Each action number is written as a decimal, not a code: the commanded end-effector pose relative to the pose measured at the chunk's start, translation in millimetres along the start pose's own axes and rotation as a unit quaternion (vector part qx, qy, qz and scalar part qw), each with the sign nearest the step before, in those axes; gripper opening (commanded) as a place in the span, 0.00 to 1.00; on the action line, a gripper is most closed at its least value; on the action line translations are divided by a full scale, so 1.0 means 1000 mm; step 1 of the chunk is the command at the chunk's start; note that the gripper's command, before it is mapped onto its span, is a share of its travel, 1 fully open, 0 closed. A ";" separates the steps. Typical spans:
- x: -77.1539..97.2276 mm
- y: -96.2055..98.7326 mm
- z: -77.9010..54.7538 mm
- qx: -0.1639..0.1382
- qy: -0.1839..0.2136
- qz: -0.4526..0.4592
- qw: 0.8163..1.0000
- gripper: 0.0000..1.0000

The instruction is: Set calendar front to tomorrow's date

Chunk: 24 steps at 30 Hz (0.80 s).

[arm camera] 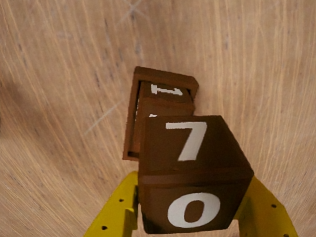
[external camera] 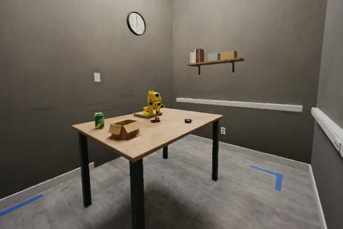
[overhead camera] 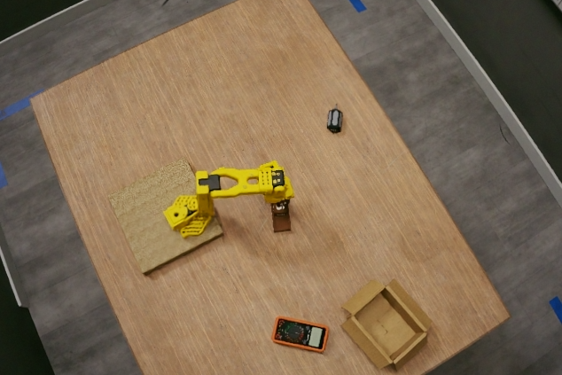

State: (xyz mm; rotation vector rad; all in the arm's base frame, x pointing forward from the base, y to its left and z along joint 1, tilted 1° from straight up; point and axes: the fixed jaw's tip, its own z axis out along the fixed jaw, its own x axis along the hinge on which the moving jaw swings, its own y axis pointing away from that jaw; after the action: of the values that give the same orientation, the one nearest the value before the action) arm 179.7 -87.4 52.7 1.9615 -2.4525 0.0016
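Observation:
My gripper (overhead camera: pixel 279 199) (external camera: pixel 158 112) (arm camera: pixel 189 193) is shut on a dark brown cube (arm camera: pixel 195 171). In the wrist view this cube shows a white 7 on its upper visible face and a white 0 on the lower one. The brown tray (overhead camera: pixel 281 224) (external camera: pixel 153 121) (arm camera: pixel 167 76) lies beyond and below the held cube. The other cube (arm camera: pixel 172 109) is at the tray's far part in the wrist view, showing a 1 on one face and part of a white mark on another. The held cube hides the tray's near part. The month's name cannot be read.
The open cardboard box (overhead camera: pixel 386 323) (external camera: pixel 124 129) and the orange multimeter (overhead camera: pixel 300 333) lie lower in the top view. A small black motor-like object (overhead camera: pixel 334 121) (external camera: pixel 188 120) lies up and right of the arm. A green can (external camera: pixel 99 120) stands on the table in the exterior view.

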 end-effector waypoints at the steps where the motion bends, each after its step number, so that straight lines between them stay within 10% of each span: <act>1: -0.037 -0.007 -0.003 0.005 0.000 -0.086 0.996 0.00; 12: -0.102 0.001 -0.002 0.004 -0.001 -0.250 0.968 0.00; 24: -0.113 0.005 -0.002 0.004 -0.001 -0.278 0.961 0.00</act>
State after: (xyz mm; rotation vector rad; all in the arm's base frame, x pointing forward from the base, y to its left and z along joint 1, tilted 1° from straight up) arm 199.8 19.8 54.3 2.5607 -1.8304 0.0143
